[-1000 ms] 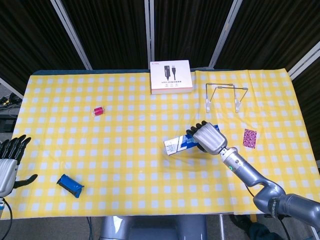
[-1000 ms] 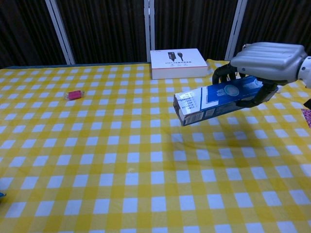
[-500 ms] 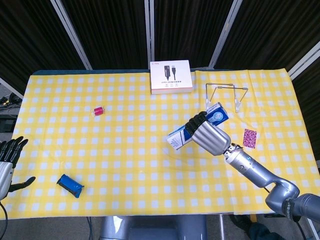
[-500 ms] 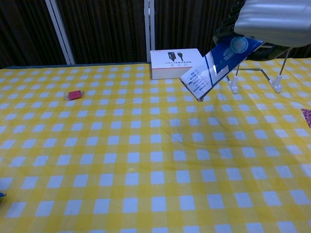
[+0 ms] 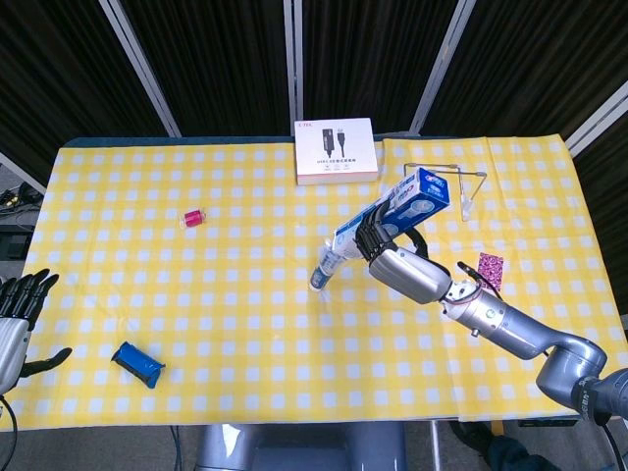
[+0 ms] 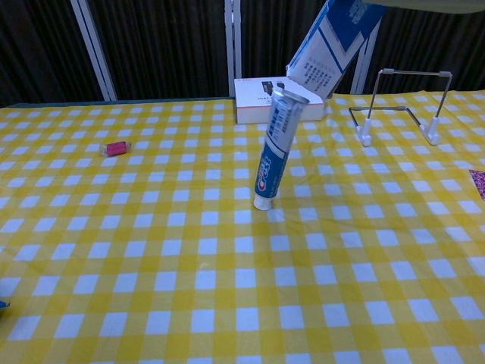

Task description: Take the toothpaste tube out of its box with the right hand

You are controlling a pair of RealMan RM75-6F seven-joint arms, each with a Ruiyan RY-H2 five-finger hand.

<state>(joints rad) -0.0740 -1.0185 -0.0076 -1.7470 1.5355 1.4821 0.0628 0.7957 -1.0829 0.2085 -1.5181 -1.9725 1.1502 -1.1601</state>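
R hand (image 5: 404,267) holds the box (image 5: 397,210) tilted, its fingers (image 5: 374,235) wrapped on it, open end down. Toothpaste tube (image 6: 274,150) is out, below the fingers, cap on the bench (image 6: 227,303), leaning, top end just beside box mouth. L hand (image 5: 18,316) has fingers spread, w/ nothing in it.
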